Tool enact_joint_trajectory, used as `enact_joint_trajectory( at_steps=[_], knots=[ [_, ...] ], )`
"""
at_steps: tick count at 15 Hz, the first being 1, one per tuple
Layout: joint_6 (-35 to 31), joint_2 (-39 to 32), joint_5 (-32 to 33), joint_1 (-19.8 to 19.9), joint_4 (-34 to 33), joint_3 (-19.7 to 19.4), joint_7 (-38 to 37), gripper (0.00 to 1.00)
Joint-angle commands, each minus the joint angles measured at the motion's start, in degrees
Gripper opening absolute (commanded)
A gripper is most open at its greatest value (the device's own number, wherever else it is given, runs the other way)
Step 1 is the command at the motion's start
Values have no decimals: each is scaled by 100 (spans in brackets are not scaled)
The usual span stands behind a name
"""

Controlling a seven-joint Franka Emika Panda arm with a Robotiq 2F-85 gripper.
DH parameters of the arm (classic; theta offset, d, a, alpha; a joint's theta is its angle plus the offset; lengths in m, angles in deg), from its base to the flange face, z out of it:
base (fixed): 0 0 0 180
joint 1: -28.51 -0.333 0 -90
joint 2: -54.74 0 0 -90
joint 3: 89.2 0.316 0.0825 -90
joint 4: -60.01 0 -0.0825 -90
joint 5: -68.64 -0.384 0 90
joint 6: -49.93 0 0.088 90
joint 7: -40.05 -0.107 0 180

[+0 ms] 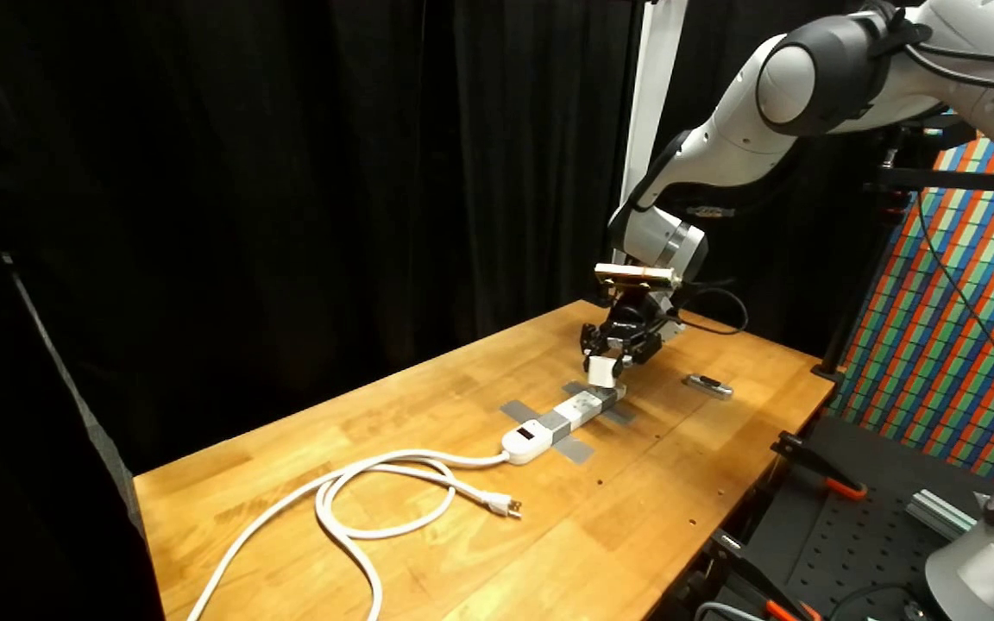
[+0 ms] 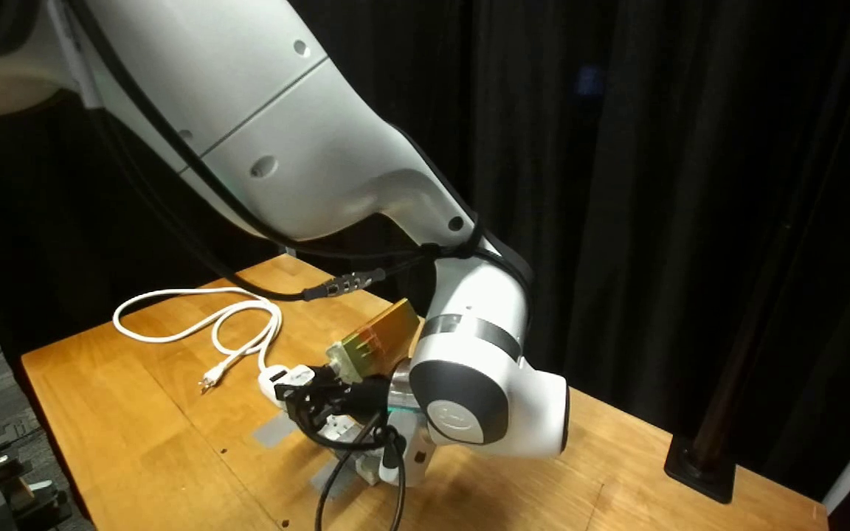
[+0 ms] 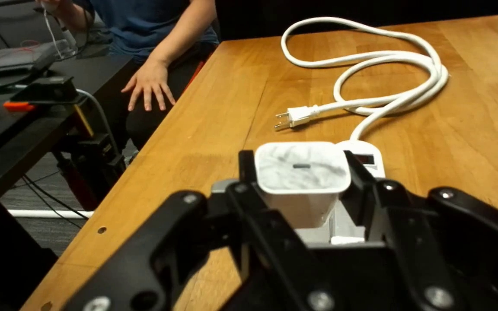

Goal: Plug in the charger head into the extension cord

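Observation:
The charger head (image 1: 602, 372) is a small white block. In the wrist view the charger head (image 3: 301, 167) shows a marbled face with a small slot. My gripper (image 3: 299, 172) is shut on it, one black finger at each side. In an exterior view the gripper (image 1: 604, 352) points almost sideways with the charger head at the far end of the extension cord (image 1: 581, 409), a grey-and-white socket bar. Whether the prongs touch or enter a socket is hidden. The bar's white end shows beyond the charger head (image 2: 299, 375) in an exterior view, the bar partly covered by the gripper.
Grey tape (image 1: 574, 448) fixes the bar to the wooden table (image 1: 462, 569). Its white cable (image 1: 402, 533) lies coiled, with a loose plug (image 1: 504, 504). A small grey item (image 1: 708, 385) lies near the gripper. A person's hand (image 3: 151, 84) is beside the table edge.

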Motion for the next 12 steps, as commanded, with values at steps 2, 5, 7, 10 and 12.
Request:
enact_joint_trajectory(
  at_steps=[2,5,7,10,12],
  knots=[
    [302,-363,217,-74,-589,-68,767,23],
    [208,-510,112,-57,-861,-44,833,23],
    [171,-607,82,-40,-1062,-37,810,23],
    [170,-728,7,15,-1333,-12,721,23],
    [152,-817,-36,48,-1477,-10,660,30]
  ],
)
